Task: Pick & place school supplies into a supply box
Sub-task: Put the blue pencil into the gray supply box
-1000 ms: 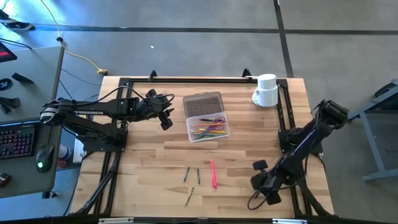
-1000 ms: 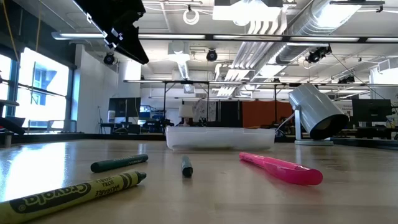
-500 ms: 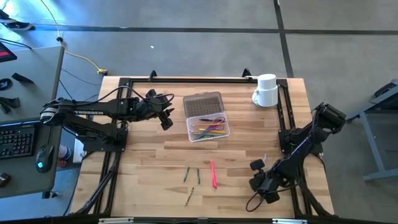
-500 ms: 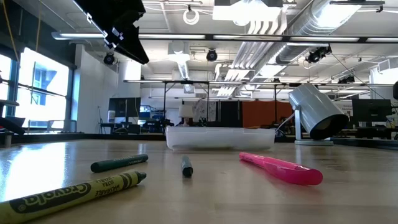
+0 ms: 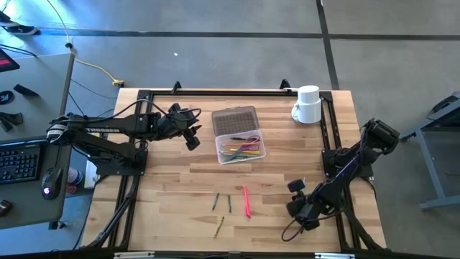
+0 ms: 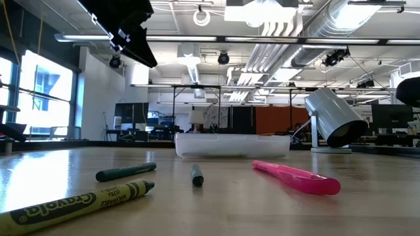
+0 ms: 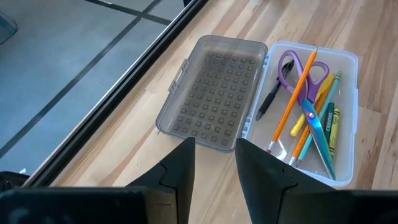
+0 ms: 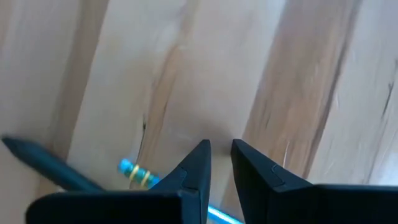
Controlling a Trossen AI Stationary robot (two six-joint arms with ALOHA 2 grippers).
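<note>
Supplies are partly packed: scissors [image 7: 298, 68] and several pencils lie in the box [image 5: 241, 146], whose dotted lid [image 5: 234, 120] is folded flat behind it. Four pieces lie loose in front of the box, well apart from it: a pink pen [image 5: 246, 201], two dark green crayons [image 5: 215, 202] side by side, and a yellow-green crayon [image 5: 218, 227] farther out.

The step in hand is judged to be a fetch from the pencils under the right gripper. The left gripper [image 5: 192, 138] hangs just beside the box on the lid side, its jaws parted and nothing held. The right gripper [image 5: 300, 211] is low over the wood, in front of the box and off toward the mug's side. In its wrist view a blue pencil [image 8: 134, 169] and a dark pencil [image 8: 43, 163] are seen close under it; neither is gripped, and the pincer is slightly open.

The next move is thought to call for a clean pinch across one thin shaft, a lift, and a carry back over the box's open half.

Pale, slatted, bare wood forms the table [image 5: 165, 180], with a white mug [image 5: 308, 104] behind the box. Beyond it, a grey floor and an open hall with ceiling ducts are seen.
</note>
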